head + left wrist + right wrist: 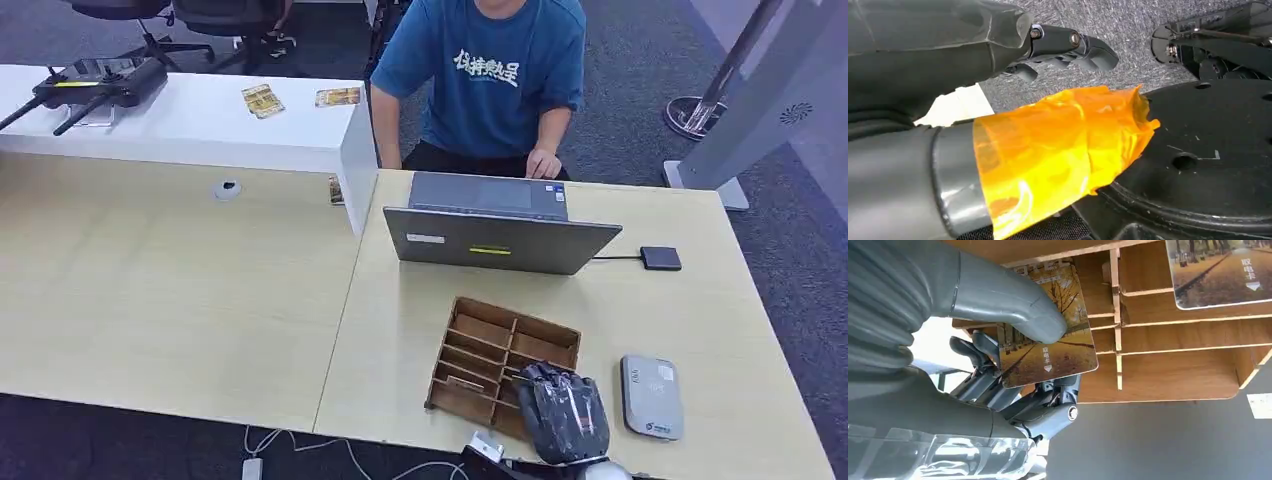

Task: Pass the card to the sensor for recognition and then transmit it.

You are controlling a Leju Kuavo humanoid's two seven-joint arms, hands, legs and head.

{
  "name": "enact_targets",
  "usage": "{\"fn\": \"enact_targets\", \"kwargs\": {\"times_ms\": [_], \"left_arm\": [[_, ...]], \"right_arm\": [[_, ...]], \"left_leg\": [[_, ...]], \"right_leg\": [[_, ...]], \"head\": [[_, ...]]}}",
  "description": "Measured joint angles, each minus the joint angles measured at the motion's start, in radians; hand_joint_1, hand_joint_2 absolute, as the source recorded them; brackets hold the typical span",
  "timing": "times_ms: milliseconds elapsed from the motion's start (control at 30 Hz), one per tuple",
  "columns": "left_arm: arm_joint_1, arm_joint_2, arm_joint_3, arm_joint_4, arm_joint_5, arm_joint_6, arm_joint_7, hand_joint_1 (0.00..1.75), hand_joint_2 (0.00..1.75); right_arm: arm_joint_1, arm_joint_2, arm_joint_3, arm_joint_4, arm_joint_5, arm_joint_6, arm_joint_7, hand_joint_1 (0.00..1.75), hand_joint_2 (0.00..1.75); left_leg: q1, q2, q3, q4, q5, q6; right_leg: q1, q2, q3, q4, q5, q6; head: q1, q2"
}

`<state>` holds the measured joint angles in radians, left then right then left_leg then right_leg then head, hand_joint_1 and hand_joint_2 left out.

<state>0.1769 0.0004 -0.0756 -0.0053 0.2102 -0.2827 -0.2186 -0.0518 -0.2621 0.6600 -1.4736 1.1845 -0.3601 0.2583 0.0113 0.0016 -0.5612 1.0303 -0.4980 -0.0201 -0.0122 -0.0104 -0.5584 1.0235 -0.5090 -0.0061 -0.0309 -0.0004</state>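
Look at the card (1048, 335) first. It has a picture of yellow autumn trees and a path on it, with small white writing and a little white arrow. Your right hand (562, 412) is holding it: the thick grey thumb (1013, 302) presses on its picture side and the dark fingers (998, 385) are curled behind it. The card sits at the wooden rack (505, 365), at the near corner of the rack where the hand is. In the right wrist view a second card (1220, 272) with the same tree picture rests in another slot of the rack.

The rack is brown, with thin wooden walls that make many slots. It stands on the pale wooden table (200, 300). Just beside the rack, on the right hand's side, lies the grey sensor box (652, 396). Behind the rack stands an open grey laptop (495, 225), and a small black box (660, 258) on a wire lies near it. A person in a blue shirt (485, 75) sits behind the laptop, with one hand at its edge. The wooden walls of the rack are close around the card.

Your left hand (1068, 45) hangs above the grey carpet. Its dark fingers are stretched open and hold nothing. Orange tape (1058, 150) is wrapped around its thumb.
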Motion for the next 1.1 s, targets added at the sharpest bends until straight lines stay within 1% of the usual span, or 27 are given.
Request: {"fn": "enact_targets", "kwargs": {"times_ms": [267,600,767,1000,1100], "left_arm": [[0.0,0.0,0.0,0.0,0.006,0.0,-0.001,0.0,0.0],[0.0,0.0,0.0,0.0,0.008,0.0,-0.001,0.0,0.0],[0.0,0.0,-0.001,0.0,0.011,0.001,-0.002,0.0,0.0],[0.0,-0.005,-0.007,0.0,0.017,0.005,-0.003,0.0,0.0],[0.0,-0.007,-0.008,0.0,0.017,0.01,-0.003,0.0,0.0]], "right_arm": [[0.001,0.0,0.0,-0.019,-0.002,-0.018,-0.006,1.75,1.75],[0.002,0.0,0.0,-0.031,-0.002,-0.022,-0.007,1.75,1.75],[0.01,0.0,-0.002,-0.046,-0.005,-0.043,-0.009,1.75,1.75],[0.03,0.0,-0.023,-0.081,-0.009,-0.098,-0.03,1.75,1.75],[0.038,0.0,-0.034,-0.097,-0.009,-0.11,-0.034,1.75,1.75]], "left_leg": [[0.0,0.0,0.0,0.0,0.0,0.0],[0.0,0.0,0.0,0.0,0.0,0.0],[0.0,0.0,0.0,0.0,0.0,0.0],[0.0,0.0,0.0,0.0,0.0,0.0],[0.0,0.0,0.0,0.0,0.0,0.0]], "right_leg": [[0.0,0.0,0.0,0.0,0.0,0.0],[0.0,0.0,0.0,0.0,0.0,0.0],[0.0,0.0,0.0,0.0,0.0,0.0],[0.0,0.0,0.0,0.0,0.0,0.0],[0.0,0.0,0.0,0.0,0.0,0.0]], "head": [[0.0,0.0],[0.0,0.0],[0.0,0.0],[0.0,0.0],[0.0,0.0]]}}
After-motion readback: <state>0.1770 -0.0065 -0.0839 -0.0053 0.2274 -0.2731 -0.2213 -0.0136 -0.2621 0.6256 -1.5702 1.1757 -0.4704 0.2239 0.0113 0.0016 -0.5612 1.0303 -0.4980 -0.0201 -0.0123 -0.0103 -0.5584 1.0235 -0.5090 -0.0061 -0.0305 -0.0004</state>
